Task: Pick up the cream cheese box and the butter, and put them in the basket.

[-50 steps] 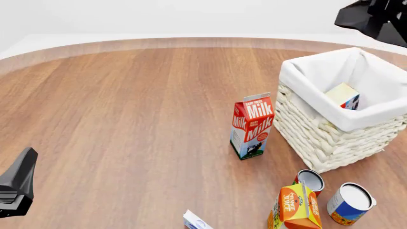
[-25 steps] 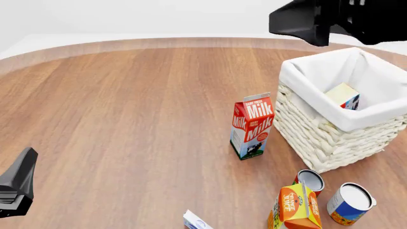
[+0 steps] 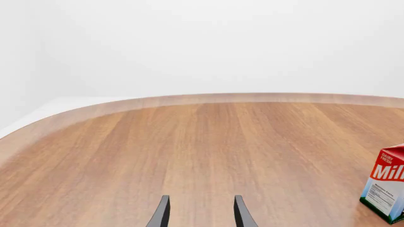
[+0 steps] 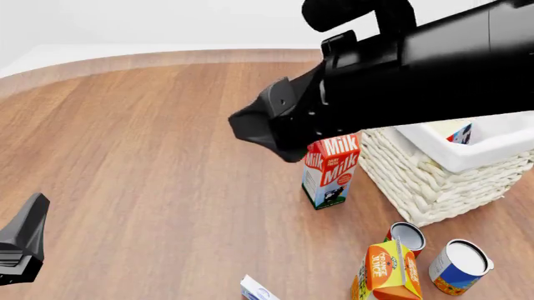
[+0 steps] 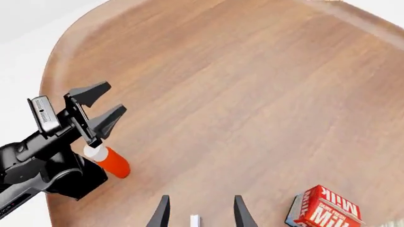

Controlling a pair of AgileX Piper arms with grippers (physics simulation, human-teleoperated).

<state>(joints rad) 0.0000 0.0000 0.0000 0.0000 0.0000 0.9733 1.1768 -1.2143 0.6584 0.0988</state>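
The cream cheese box (image 4: 257, 289), small and white with blue marks, lies at the table's near edge, cut off by the front view. It shows as a white sliver (image 5: 194, 220) between the fingers of my open right gripper (image 5: 200, 215), far below it. The butter (image 4: 461, 132) rests inside the wicker basket (image 4: 434, 181), mostly hidden behind my right arm (image 4: 401, 69). That arm reaches leftward high over the basket. My left gripper (image 3: 200, 215) is open and empty, low at the near left (image 4: 24, 240).
A red-and-white milk carton (image 4: 331, 169) stands just left of the basket. An orange juice carton (image 4: 388, 272) and two cans (image 4: 406, 236) (image 4: 461, 265) stand near the front right. The left arm (image 5: 57, 156) shows in the right wrist view.
My right arm has swung from the far right corner leftward and nearer, now covering most of the basket's top. The left gripper has not moved.
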